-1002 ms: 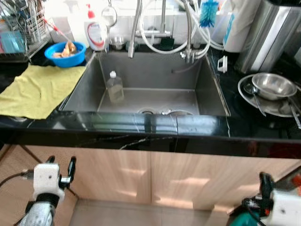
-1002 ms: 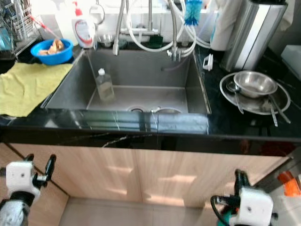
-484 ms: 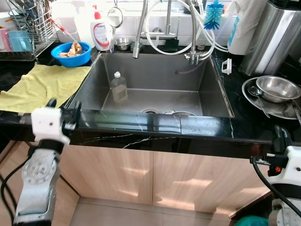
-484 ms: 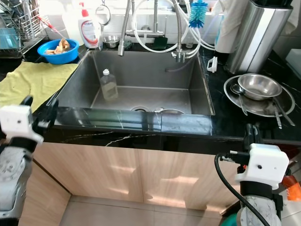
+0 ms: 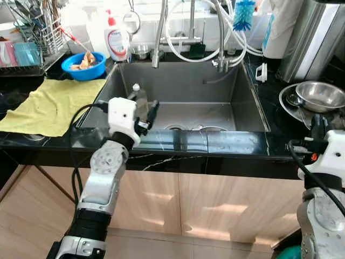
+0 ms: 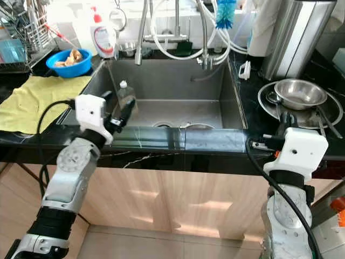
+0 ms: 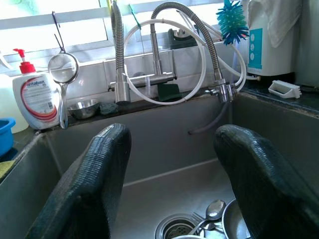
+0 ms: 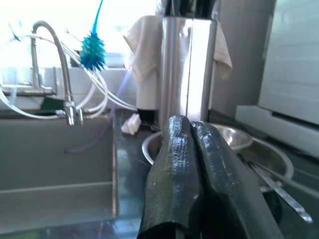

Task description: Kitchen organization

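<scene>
Nearest, two silver arms rose in front of the wooden cabinet doors (image 5: pixel 215 205), their lower ends cut off by the frame edge. The left gripper (image 5: pixel 143 110) stood above the black counter's (image 5: pixel 215 143) front lip at the sink's (image 5: pixel 183 86) left side, its two black fingers (image 7: pixel 99 169) spread wide apart with nothing between them. The right gripper (image 8: pixel 197 169) was raised at the counter edge before the dishes, its two fingers pressed together, holding nothing.

In the basin, one clear bottle (image 6: pixel 125 96) with a white cap stood upright near the left wall, partly hidden behind the left gripper. Around the drain (image 7: pixel 177 230) lay a spoon (image 7: pixel 214 209) and the rim of a round dish; how many pieces lay there could not be made out.

To the left, one yellow cloth (image 5: pixel 48 105) lay flat on the counter, and beyond it sat one blue bowl (image 5: pixel 83 62) with pale scraps too small to identify. To the right, one steel bowl (image 5: pixel 321 96) sat on a round plate, partly covered by the right gripper, with utensils beside it.

Farthest, one red-and-white soap bottle (image 5: pixel 117 40), one hanging strainer (image 7: pixel 64 69), the coiled faucet hoses (image 7: pixel 164 59), one blue brush (image 5: pixel 242 13) and a tall steel container (image 5: pixel 315 32), cut off at the top, lined the back. A dish rack (image 5: pixel 27 43) stood at the far left, its contents blurred.
</scene>
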